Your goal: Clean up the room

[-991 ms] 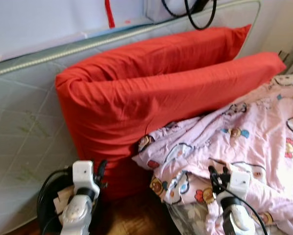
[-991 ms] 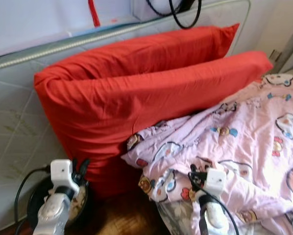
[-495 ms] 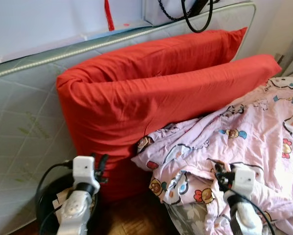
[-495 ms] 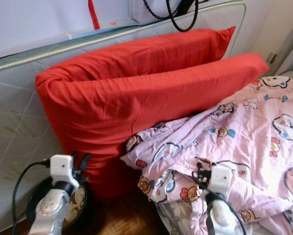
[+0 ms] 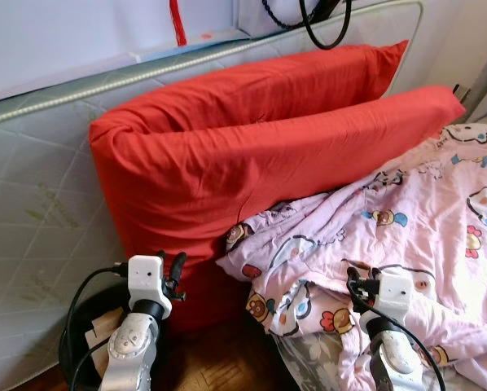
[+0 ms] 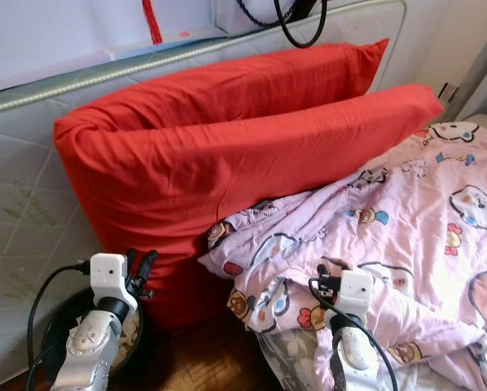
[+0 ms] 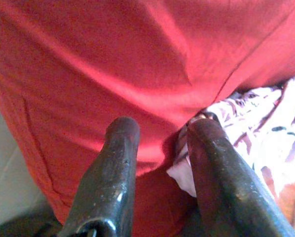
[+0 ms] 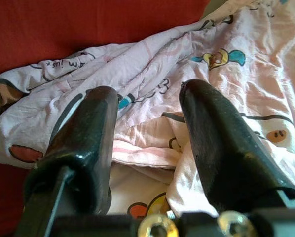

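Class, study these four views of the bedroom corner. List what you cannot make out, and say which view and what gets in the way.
- Lower part of the red cushion: head views, covered by the pink cartoon blanket.
- Contents of the black bin: head views, blocked by the left gripper and its arm.
- Black cable loop: cut off by the top edge.
- What lies under the blanket: the right gripper shows folds alone.

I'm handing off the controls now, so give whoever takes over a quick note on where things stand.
Left gripper: open, empty, close to the red cushion.
Right gripper: open, empty, over the crumpled pink cartoon blanket.
One folded red cushion stands leaning on the upright mattress; the blanket's edge lies against the cushion. A black bin sits on the floor by the left arm.
Done: nothing grasped yet.
Left: the blanket is still in a heap; probably grasp it first.
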`<state>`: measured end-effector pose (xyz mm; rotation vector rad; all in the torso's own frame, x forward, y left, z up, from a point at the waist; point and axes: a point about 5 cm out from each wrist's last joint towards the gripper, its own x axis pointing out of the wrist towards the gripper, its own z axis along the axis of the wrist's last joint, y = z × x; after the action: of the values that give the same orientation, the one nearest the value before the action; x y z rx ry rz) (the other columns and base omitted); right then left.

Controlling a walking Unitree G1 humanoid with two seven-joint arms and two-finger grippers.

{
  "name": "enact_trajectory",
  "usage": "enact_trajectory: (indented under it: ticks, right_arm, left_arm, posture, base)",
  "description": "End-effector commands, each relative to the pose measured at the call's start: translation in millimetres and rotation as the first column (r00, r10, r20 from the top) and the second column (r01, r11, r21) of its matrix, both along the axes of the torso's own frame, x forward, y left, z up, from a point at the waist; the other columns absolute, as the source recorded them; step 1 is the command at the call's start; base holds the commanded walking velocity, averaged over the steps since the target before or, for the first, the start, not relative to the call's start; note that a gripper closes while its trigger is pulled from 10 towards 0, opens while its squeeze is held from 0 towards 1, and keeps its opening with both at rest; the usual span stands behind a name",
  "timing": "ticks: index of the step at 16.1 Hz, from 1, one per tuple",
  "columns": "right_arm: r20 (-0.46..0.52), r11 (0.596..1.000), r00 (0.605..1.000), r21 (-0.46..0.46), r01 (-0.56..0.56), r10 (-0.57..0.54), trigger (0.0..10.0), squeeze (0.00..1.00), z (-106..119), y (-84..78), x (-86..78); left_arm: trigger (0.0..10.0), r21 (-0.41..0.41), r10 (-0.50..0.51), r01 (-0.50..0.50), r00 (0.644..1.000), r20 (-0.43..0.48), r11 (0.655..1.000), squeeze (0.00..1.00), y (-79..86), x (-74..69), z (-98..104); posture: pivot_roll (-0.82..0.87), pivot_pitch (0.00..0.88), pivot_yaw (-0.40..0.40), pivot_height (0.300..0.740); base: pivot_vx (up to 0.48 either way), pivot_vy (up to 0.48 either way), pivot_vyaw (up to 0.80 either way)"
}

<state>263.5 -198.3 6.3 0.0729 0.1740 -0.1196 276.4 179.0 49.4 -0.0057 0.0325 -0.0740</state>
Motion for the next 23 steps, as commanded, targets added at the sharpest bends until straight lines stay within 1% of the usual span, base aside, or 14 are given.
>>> enact_trajectory:
  ticks: [1,2,3,4,7,10,12,13,16,23]
  right_arm:
    - [-0.029,1.0,1.0,0.0,0.013,-0.013,10.0,0.0,-2.5,-1.0,-0.7]
    - [-0.043,1.0,0.999,-0.001,0.02,-0.02,10.0,0.0,-3.4,-3.0,-0.1]
    - [-0.038,1.0,0.999,-0.002,0.016,-0.016,10.0,0.0,-2.8,-3.5,0.1]
    - [-0.03,1.0,0.999,-0.002,0.013,-0.013,10.0,0.0,-2.2,-3.3,-0.1]
    - [-0.009,1.0,1.0,0.014,0.007,-0.007,10.0,0.0,-0.5,-0.5,0.0]
    - [-0.043,1.0,0.999,0.014,-0.003,0.003,10.0,0.0,-3.1,3.1,1.7]
    - [-0.049,1.0,0.999,0.019,-0.017,0.017,10.0,0.0,-3.9,4.9,2.5]
    - [-0.033,1.0,0.999,0.02,-0.014,0.015,10.0,0.0,-3.0,3.8,1.8]
    - [-0.032,1.0,0.999,0.026,-0.009,0.01,10.0,0.0,-3.5,1.6,1.1]
    - [-0.067,0.999,0.998,0.037,-0.019,0.022,10.0,0.0,-8.8,5.4,0.0]
  left_arm:
    - [10.0,0.007,-0.001,0.001,1.0,-0.012,1.0,0.0,-0.2,-2.5,-1.2]
    - [10.0,0.006,-0.004,0.004,1.0,-0.012,1.0,0.0,-1.0,-2.0,-0.6]
    - [10.0,0.004,-0.004,0.004,1.0,-0.012,1.0,0.0,-1.4,-1.5,0.1]
    - [10.0,0.003,-0.004,0.004,1.0,-0.011,1.0,0.0,-1.5,-1.4,0.3]
    - [10.0,0.001,-0.004,0.004,1.0,-0.013,1.0,0.0,-1.8,-1.2,1.1]
    - [10.0,0.003,-0.005,0.005,1.0,-0.015,1.0,0.0,-2.0,-1.0,1.5]
    - [10.0,0.001,-0.005,0.005,1.0,-0.015,1.0,0.0,-2.3,-1.2,1.6]
    - [10.0,0.0,-0.005,0.005,1.0,-0.015,1.0,0.0,-2.4,-1.3,1.7]
    - [10.0,-0.001,-0.005,0.005,1.0,-0.017,1.0,0.0,-2.6,-1.3,1.4]
    - [10.0,-0.004,-0.018,0.018,0.999,-0.031,1.0,0.0,-5.7,-1.7,-0.2]
  posture:
    - [0.04,0.129,0.0,0.696]
    - [0.04,0.13,0.0,0.691]
    - [0.04,0.131,0.0,0.676]
    - [0.04,0.131,0.0,0.671]
    - [0.04,0.131,0.0,0.671]
    - [0.04,0.131,-0.001,0.671]
    - [0.04,0.131,-0.001,0.656]
    - [0.04,0.132,-0.002,0.646]
    - [0.04,0.133,-0.001,0.646]
    - [0.04,0.13,0.0,0.646]
  base:
    - [0.0,0.0,0.0]
    - [0.0,0.0,0.0]
    - [0.0,0.0,0.0]
    - [0.0,0.0,0.0]
    - [0.0,0.0,0.0]
    - [0.0,0.0,0.0]
    - [0.0,0.0,0.0]
    - [0.0,0.0,0.0]
    - [0.0,0.0,0.0]
    - [0.0,0.0,0.0]
